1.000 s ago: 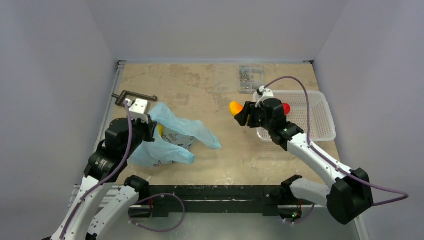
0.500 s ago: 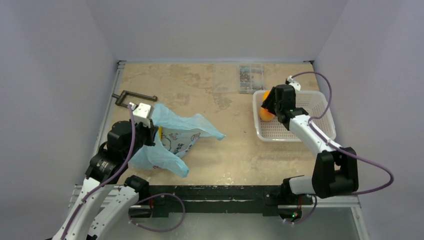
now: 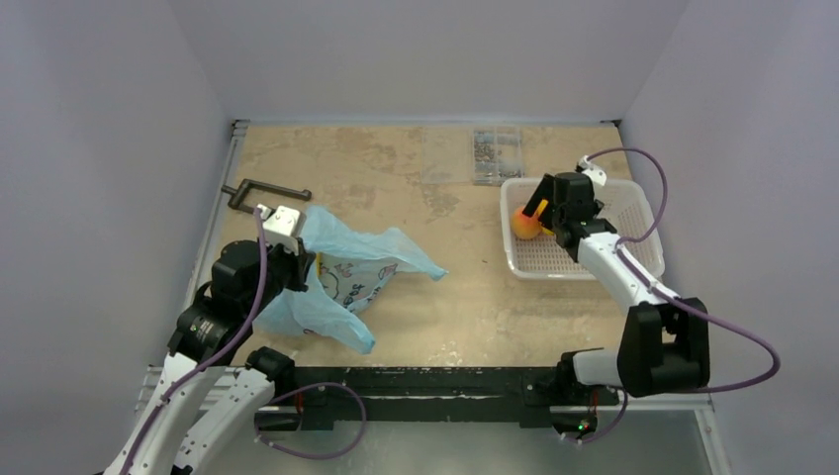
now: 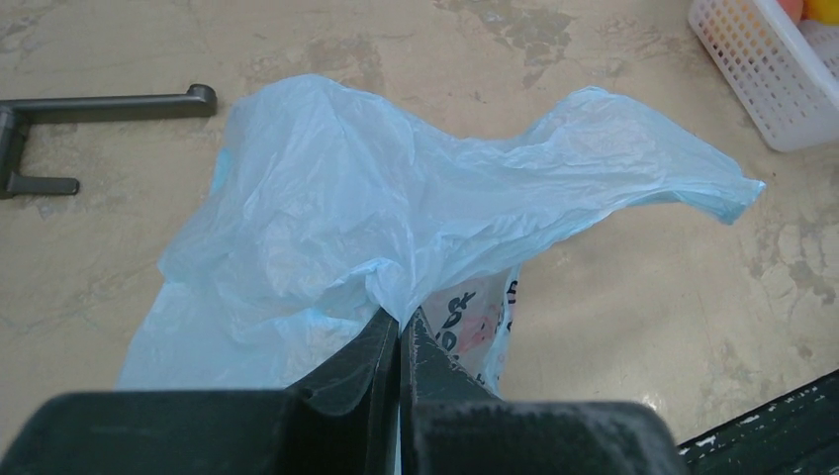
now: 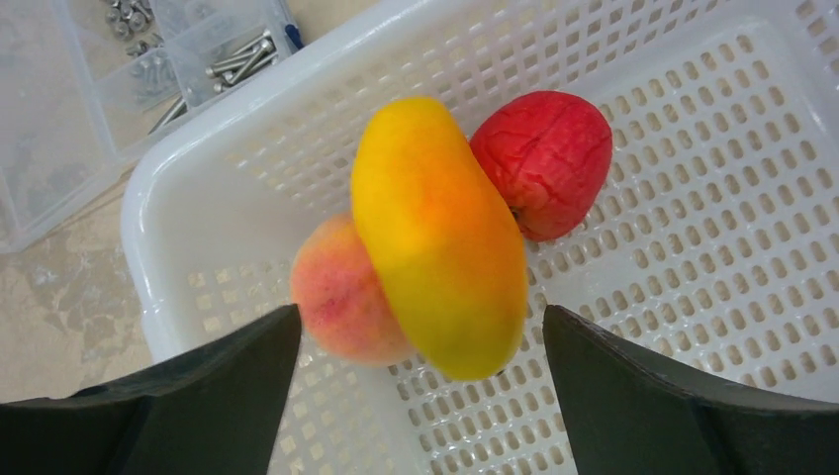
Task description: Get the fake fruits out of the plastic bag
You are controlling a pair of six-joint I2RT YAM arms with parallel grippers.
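My left gripper is shut on a bunched fold of the light-blue plastic bag and holds it up off the table. In the left wrist view the jaws pinch the bag, and its white printed panel shows just right of them. A yellow patch shows at the bag beside the gripper. My right gripper hangs open over the white mesh basket. An elongated yellow-orange fruit rests on the peach-orange fruit and against the red fruit, between my open fingers.
A black clamp lies at the far left, also seen in the left wrist view. A clear box of screws stands behind the basket and shows in the right wrist view. The basket corner shows in the left wrist view.
My right gripper carried the yellow-orange fruit from mid-table to the basket, then opened and let it go there. My left gripper still holds the bag, which shifted slightly.
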